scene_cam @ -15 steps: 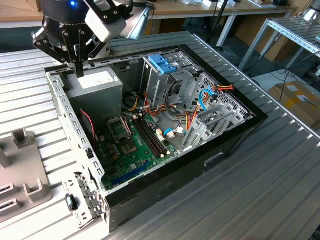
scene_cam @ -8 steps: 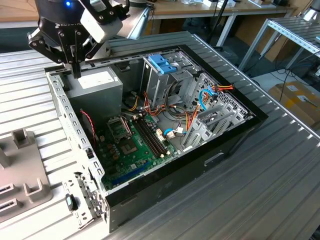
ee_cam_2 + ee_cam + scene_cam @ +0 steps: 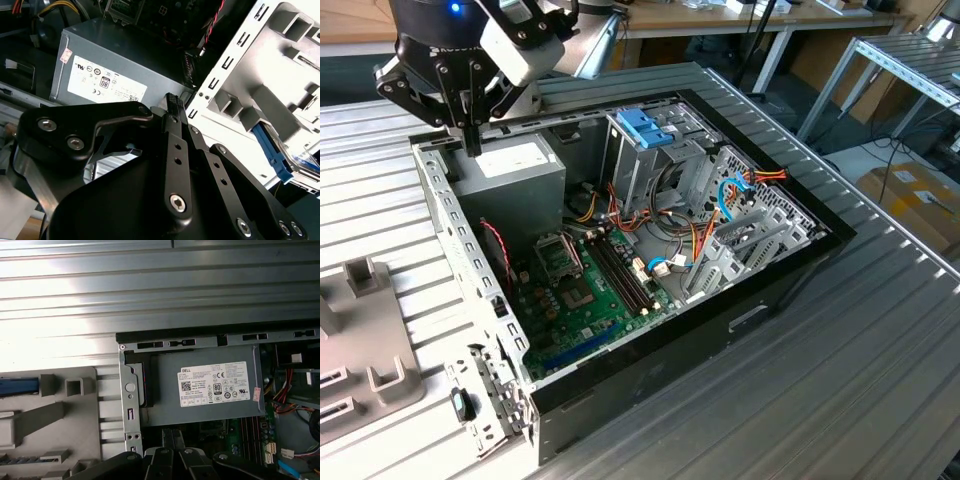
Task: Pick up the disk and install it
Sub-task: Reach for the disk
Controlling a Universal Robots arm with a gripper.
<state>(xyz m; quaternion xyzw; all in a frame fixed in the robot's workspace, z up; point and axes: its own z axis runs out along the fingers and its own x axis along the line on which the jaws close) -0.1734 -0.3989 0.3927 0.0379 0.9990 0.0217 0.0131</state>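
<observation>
The ribbed metal table (image 3: pixel 880 330) carries everything. Its long aluminium slats run under the open computer case (image 3: pixel 650 385) and on past my claw (image 3: pixel 470 138). Around it is a workshop: wooden workbenches (image 3: pixel 720 20) behind my arm, and a metal rack (image 3: pixel 910 55) and cardboard boxes (image 3: pixel 915 195) on the floor, all well apart from the claw, beyond the far side of the case.

My claw hangs just above the case's corner, over the edge of the grey power supply (image 3: pixel 515 175). Its fingers are pressed together with nothing between them. Deeper in the case, past the power supply, lie the green motherboard (image 3: pixel 590 290) and the metal cage with a blue top (image 3: pixel 645 130).

The exterior view gives the room and the whole case. Both wrist views give the power supply's white sticker close beneath my fingers. The second wrist view adds the disk (image 3: pixel 305 161), a sliver of labelled metal beside a blue strip. It sits in the pale grey holder (image 3: pixel 270 100) just outside the case wall — near my claw, not touching it. The first wrist view shows that holder flat on the slats, with a blue strip at its edge.
</observation>
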